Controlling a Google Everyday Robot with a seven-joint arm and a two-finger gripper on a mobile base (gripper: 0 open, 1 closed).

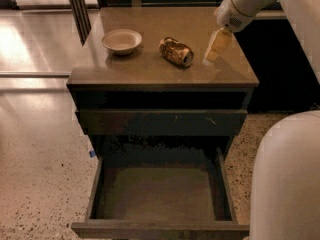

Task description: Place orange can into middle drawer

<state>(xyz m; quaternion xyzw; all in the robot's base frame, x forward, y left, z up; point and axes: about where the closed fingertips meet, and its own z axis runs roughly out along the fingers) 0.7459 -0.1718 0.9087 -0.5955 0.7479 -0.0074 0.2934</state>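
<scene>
The orange can (176,51), dented with a dark mottled print, lies on its side on the cabinet top (150,71), silver end facing front right. My gripper (215,49) hangs just above the cabinet top, a short way right of the can and apart from it. The middle drawer (160,194) is pulled open below, a dark, empty rectangular tray with thin side walls.
A round beige bowl (121,40) sits on the top left of the can. A closed drawer front with light scuffs (160,122) lies above the open drawer. Part of my white body (285,179) fills the lower right. Speckled floor (40,174) lies to the left.
</scene>
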